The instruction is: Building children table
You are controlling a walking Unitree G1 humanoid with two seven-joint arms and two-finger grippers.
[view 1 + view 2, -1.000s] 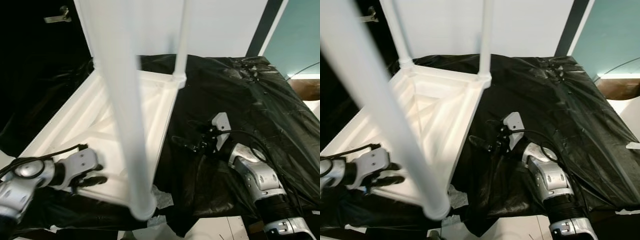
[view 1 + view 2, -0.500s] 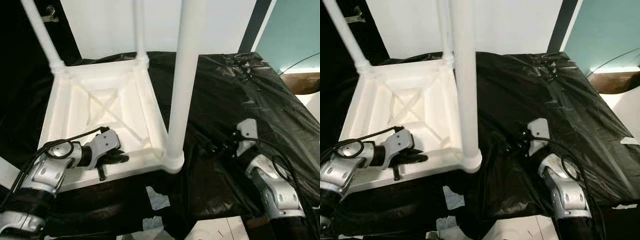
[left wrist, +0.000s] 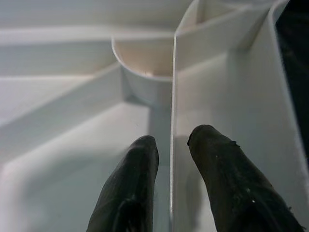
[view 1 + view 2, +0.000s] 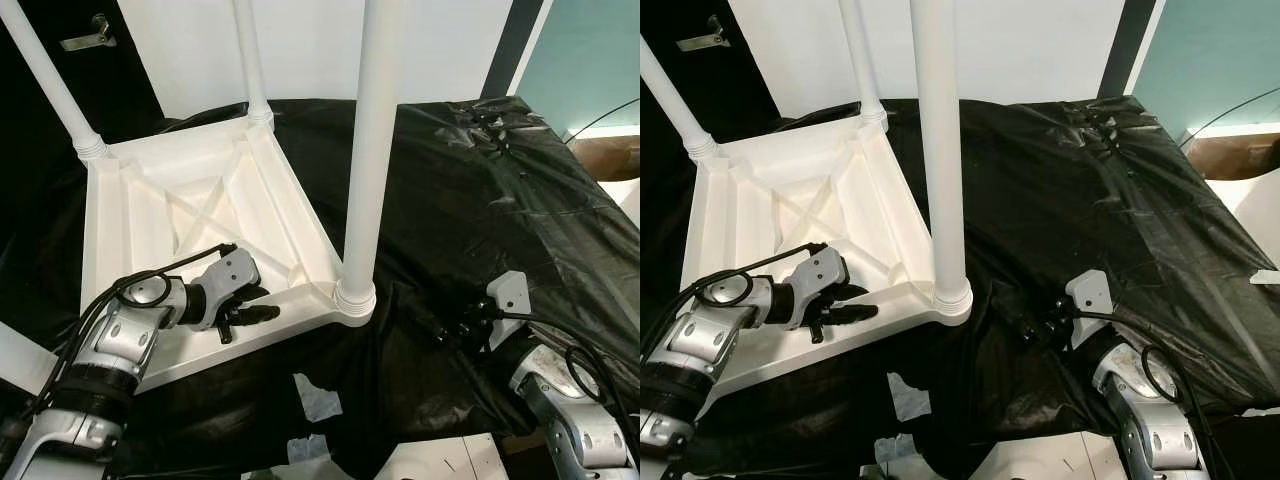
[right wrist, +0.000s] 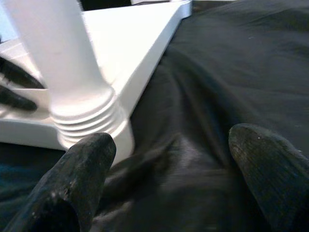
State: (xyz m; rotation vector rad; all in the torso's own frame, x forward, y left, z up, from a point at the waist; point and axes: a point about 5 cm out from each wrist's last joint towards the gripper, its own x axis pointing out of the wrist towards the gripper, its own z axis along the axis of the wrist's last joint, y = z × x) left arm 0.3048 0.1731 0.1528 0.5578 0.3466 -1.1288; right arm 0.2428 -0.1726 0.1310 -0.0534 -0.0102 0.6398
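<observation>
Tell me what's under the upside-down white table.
Black plastic sheeting spreads under the upturned table. Whatever the sheeting covers is hidden. The left end effector straddles the table's rim.

Tables: one, a white plastic table (image 4: 190, 215) lying upside down on the black sheet.
Table legs: three fitted, a near leg (image 4: 367, 150), a far leg (image 4: 249, 60) and a left leg (image 4: 45, 85).
Empty leg sockets: one (image 3: 145, 65).
Black sheets: one (image 4: 480, 210).
Robot hands: two, the left hand (image 4: 245, 305) and the right hand (image 4: 452, 332).
Paper scraps: two (image 4: 312, 395), (image 4: 303, 447).
Door handles: one (image 4: 88, 38).
</observation>
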